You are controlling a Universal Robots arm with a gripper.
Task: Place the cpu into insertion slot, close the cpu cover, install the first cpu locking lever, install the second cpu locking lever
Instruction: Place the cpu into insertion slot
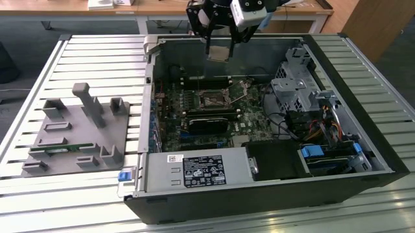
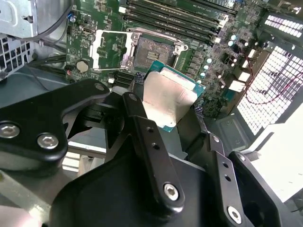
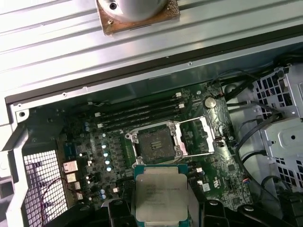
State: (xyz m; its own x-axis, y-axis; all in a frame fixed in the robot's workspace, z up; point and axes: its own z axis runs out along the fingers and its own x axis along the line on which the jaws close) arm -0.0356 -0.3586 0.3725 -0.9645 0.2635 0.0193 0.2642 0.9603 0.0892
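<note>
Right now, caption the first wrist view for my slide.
Jaws hold the chip above the motherboard; the socket sits bare, its cover swung open.

Computer case (image 1: 259, 199) lies open-side up on the tabletop (image 1: 97, 48), toward its edge at the exterior view's right. Holder block (image 1: 65, 141) sits near the opposite edge, apart from the case. Inside the case, the socket (image 1: 212, 101) lies mid-board. The memory slots (image 1: 201, 80) are behind it and the graphics card (image 1: 207, 124) in front. The cover (image 3: 196, 137) is swung open beside the socket. The hand (image 1: 220, 44) grips the cpu (image 3: 161, 198) above the motherboard.
</note>
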